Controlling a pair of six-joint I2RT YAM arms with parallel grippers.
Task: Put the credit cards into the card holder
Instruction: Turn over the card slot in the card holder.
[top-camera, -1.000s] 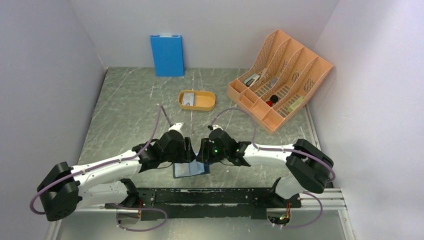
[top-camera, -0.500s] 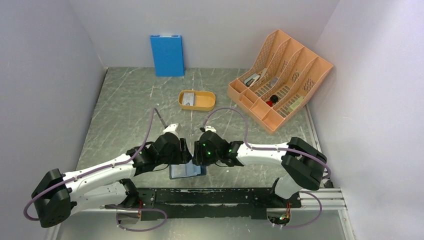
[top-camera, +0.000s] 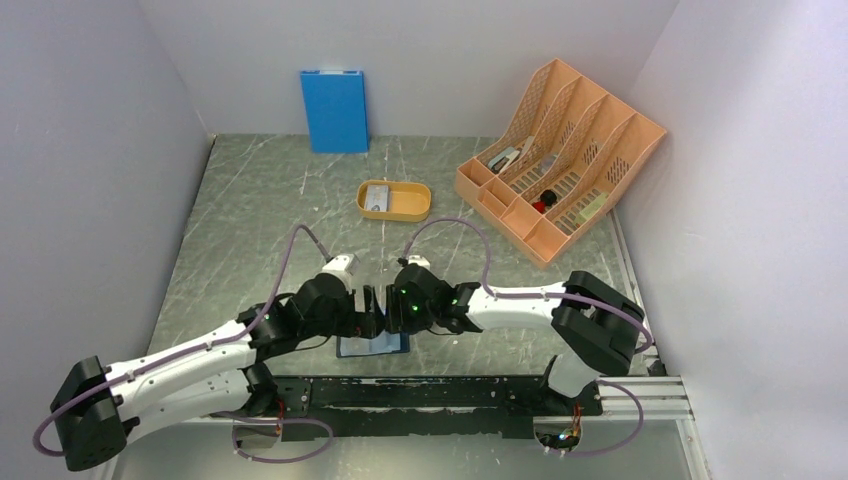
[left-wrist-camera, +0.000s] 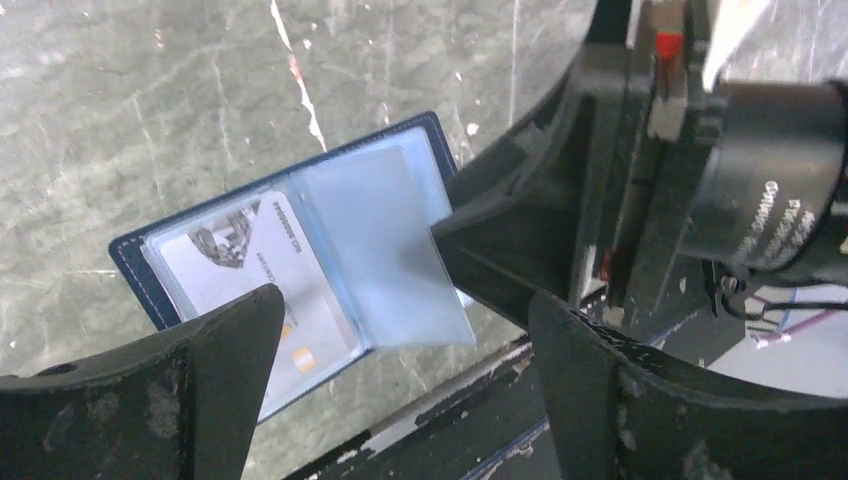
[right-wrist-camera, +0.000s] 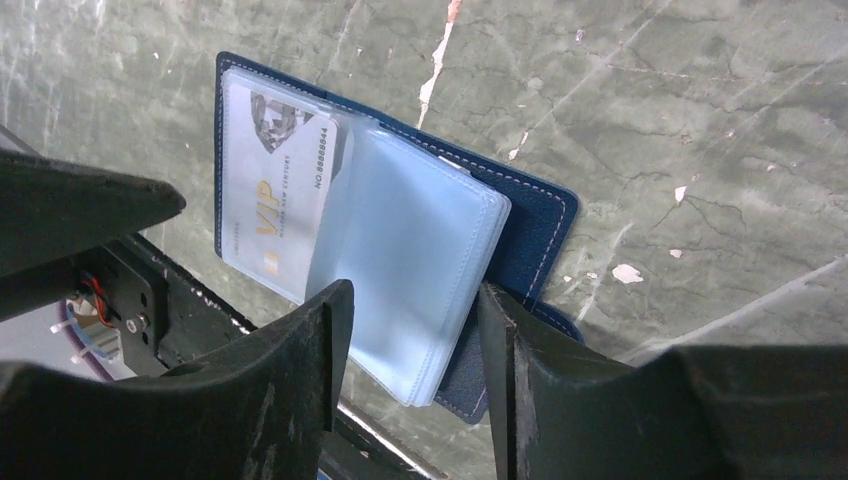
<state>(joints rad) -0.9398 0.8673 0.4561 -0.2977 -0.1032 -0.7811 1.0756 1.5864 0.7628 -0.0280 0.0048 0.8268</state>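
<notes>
Two white-and-black arms meet low over the near edge of the grey marbled table (top-camera: 260, 200), having crept toward their bases over the last second, with the open wallet following them. Well beyond them stand an orange slotted file rack (top-camera: 560, 150), a bright blue flat panel (top-camera: 334, 110) leaning on the back wall, and a shallow orange oval tray (top-camera: 395, 200) with a small grey-silver card (top-camera: 377, 197) lying in it.

What has just changed: the left gripper (left-wrist-camera: 400, 390) has sprung wide apart from a half-closed set, and its fingers now straddle the wallet with nothing between them. That reads as a release, so the card it carried seems delivered. The right gripper (right-wrist-camera: 410, 370) stands about half open, its fingers either side of the stack of clear sleeves; whether it pinches them I cannot tell.

The card holder (right-wrist-camera: 525, 245), a small dark navy folding wallet, lies flat and open just beside the table's near edge. Its pale clear pockets (left-wrist-camera: 385, 245) fan up, and one grey-silver credit card (right-wrist-camera: 275, 195) with gold "VIP" print sits in the left pocket.
</notes>
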